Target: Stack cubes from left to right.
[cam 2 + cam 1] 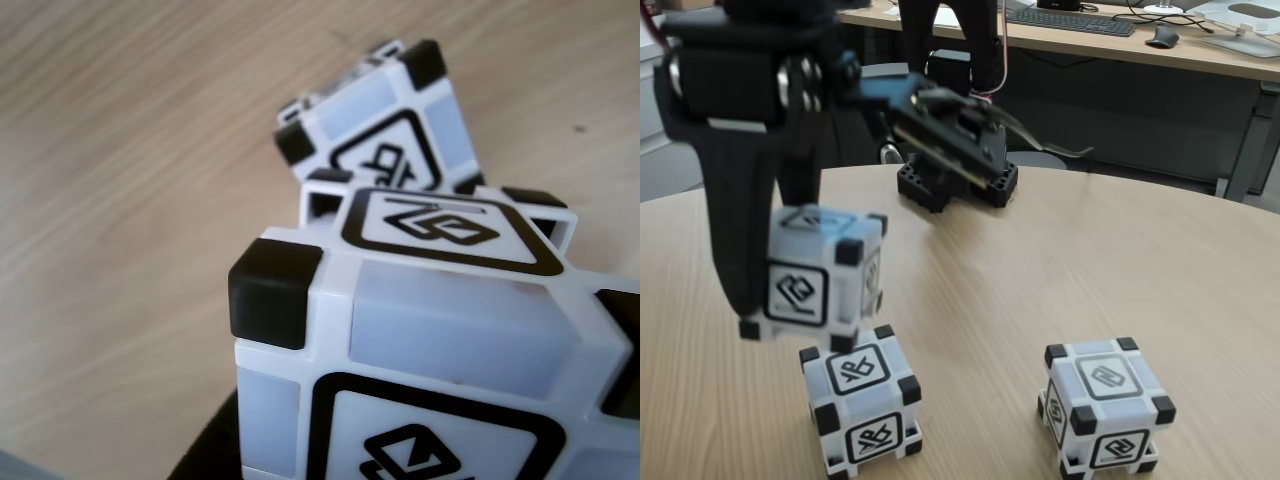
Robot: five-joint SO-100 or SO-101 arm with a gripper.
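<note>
No readable writing appears, only black line symbols on the white, black-cornered cubes. The gripper (805,270) clamps one cube (820,275) above another (862,405); a third (1105,405) sits apart.

The held cube (440,370) runs off the other view's bottom edge, perhaps hiding much of the lower cube (385,130).

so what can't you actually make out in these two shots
- Far gripper fingertip: hidden behind the held cube in the fixed view, so the grip cannot be fully seen.
- Contact between the held cube and the lower cube: motion blur there.
- Lower cube in the other view: mostly covered by the held cube, itself cut off by the bottom edge.
- Right cube: back hidden, fixed view.
</note>
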